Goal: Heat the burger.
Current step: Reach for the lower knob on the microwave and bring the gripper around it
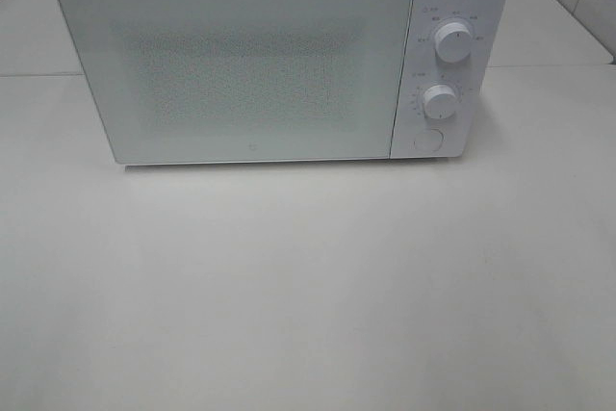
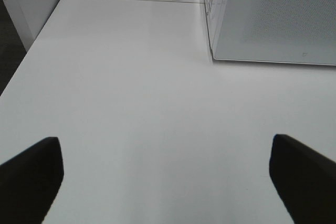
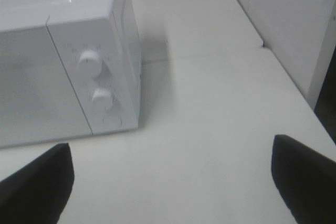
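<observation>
A white microwave [image 1: 279, 55] stands at the back of the white table [image 1: 308, 286] with its door shut. Two round knobs [image 1: 452, 38] and a round button [image 1: 428, 140] sit on its right panel. The burger is out of view. My left gripper [image 2: 165, 182] is open over bare table, left of the microwave's [image 2: 273, 19] front corner. My right gripper [image 3: 170, 182] is open too, in front and to the right of the microwave's knob panel [image 3: 97, 82]. Neither gripper holds anything, and neither shows in the high view.
A seam [image 1: 539, 68] splits the table into a front and a back part. The table's left edge [image 2: 21, 61] drops to dark floor. On the right a light wall panel [image 3: 294, 24] borders the table.
</observation>
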